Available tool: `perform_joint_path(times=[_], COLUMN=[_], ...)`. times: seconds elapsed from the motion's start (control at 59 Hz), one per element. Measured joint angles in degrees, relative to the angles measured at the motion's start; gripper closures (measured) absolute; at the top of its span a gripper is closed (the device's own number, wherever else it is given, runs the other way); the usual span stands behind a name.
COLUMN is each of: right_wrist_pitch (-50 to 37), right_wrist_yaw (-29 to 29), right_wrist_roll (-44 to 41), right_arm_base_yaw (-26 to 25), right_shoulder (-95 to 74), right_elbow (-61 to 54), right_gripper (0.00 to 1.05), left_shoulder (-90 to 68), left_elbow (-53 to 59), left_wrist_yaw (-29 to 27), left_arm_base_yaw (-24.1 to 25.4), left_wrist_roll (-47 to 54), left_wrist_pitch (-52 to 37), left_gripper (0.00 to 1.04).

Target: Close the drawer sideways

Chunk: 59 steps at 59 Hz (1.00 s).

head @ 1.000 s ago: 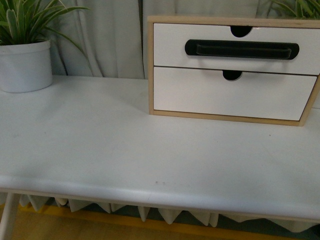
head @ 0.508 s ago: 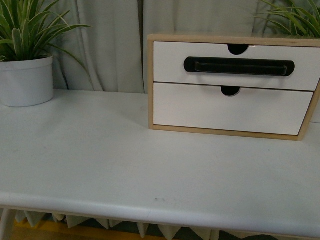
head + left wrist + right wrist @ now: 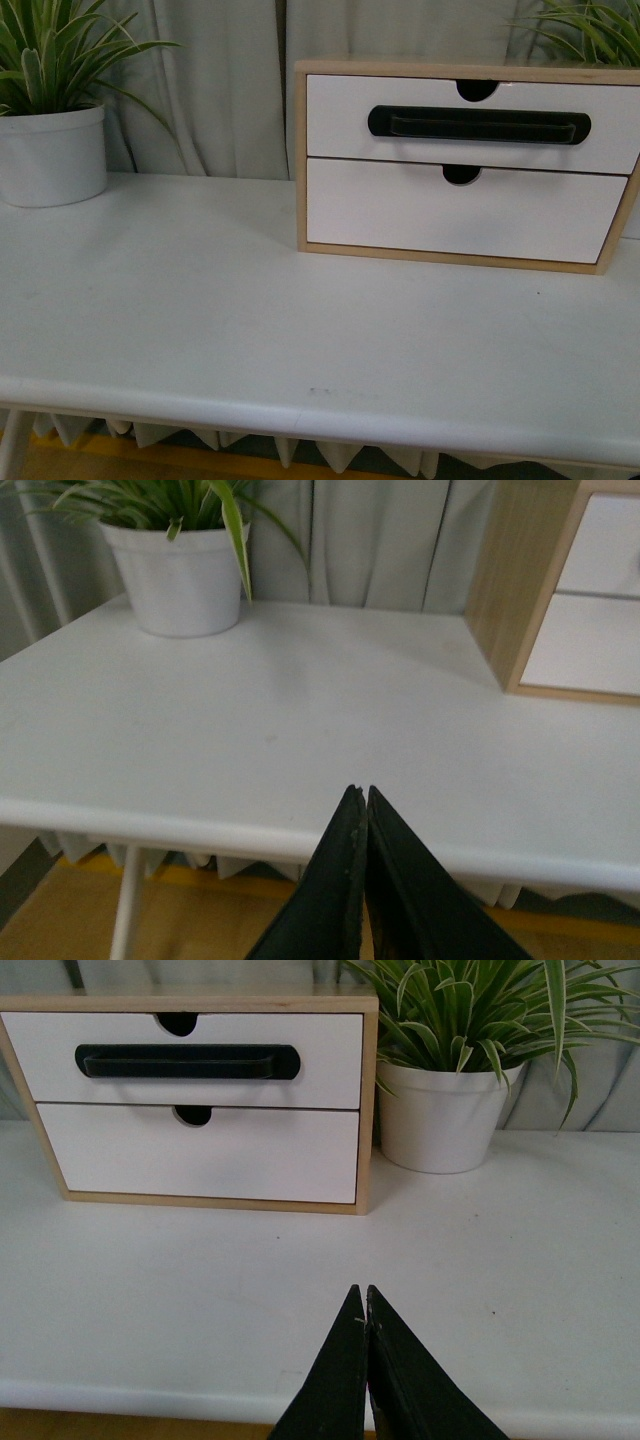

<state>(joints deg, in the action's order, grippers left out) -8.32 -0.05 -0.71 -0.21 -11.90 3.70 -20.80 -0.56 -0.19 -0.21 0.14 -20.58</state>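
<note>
Hanging out front: right gripper point(image 3: 365, 1292), fingers pressed together, nothing in them, over the near edge of the white table point(image 3: 520, 1280)
Left gripper point(image 3: 360, 792): pinched together too, empty
Drawer point(image 3: 190, 1060): well ahead of the right claw, off to one side, top slot of the wood cabinet point(image 3: 301, 150), front flush with the frame
Black handle point(image 3: 478, 124): across its front
Potted plant point(image 3: 445, 1110): right beside the cabinet

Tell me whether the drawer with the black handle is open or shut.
Shut: the top drawer sits flush inside the wooden cabinet, level with the lower drawer front.
</note>
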Motion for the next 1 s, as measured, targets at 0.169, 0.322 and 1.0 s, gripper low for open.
perform_joint_path(times=[0.169,0.322,1.0], right_wrist_pitch=[7.52,8.31,8.37], right_wrist_yaw=[-0.09,-0.02,-0.04], right_wrist_roll=[0.00,0.02,0.02], right_arm_base_yaw=[0.04,0.04,0.04], right_shoulder=[6.73,10.93,11.67], right_elbow=[-0.98,-2.43,-3.30], right_gripper=[1.04,1.04,0.91], left_shoulder=[3.61,6.45,20.55], left_elbow=[0.00,0.00,0.00], left_wrist_yaw=[0.15,0.20,0.17], left_arm_base_yaw=[0.07,0.04,0.07], left_wrist_roll=[-0.09,-0.09,-0.26], left_wrist_pitch=[2.99,5.95,20.48], left_gripper=[1.01,1.01,0.84])
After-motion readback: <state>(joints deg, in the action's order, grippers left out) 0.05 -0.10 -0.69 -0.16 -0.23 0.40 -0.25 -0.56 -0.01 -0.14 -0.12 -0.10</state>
